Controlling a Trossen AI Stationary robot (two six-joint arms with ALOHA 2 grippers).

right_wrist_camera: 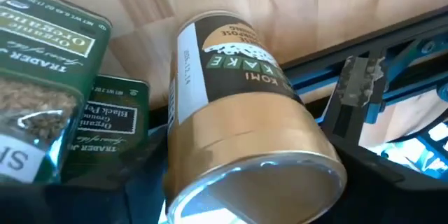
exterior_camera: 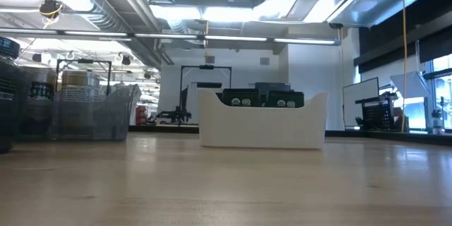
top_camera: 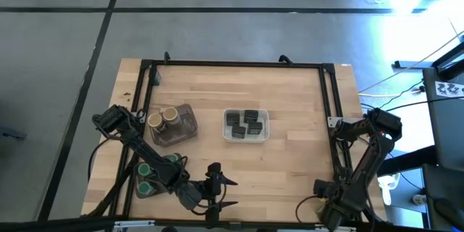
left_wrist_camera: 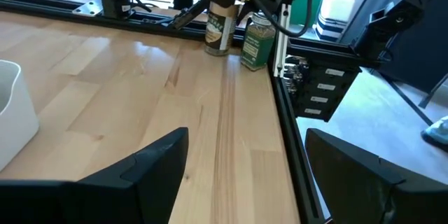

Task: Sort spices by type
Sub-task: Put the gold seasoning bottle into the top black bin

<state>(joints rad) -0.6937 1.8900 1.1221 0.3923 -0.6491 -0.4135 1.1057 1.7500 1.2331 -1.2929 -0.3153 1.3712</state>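
High view puts your right gripper [top_camera: 324,192] at the table's near right corner; its wrist camera shows a round tan-topped jar with a dark label [right_wrist_camera: 238,119] right in front of it, a green-labelled jar [right_wrist_camera: 49,77] beside, but you cannot tell whether it grips. Your left gripper [top_camera: 217,192] spreads wide and empty over bare wood, dark squarish tins [top_camera: 245,123] in the white rectangular tray [top_camera: 226,132] well beyond it.

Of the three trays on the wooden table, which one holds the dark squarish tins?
The white rectangular tray at the table's middle holds the dark squarish tins. The clear tray to its left holds tan-topped jars; the dark tray holds green-lidded ones.
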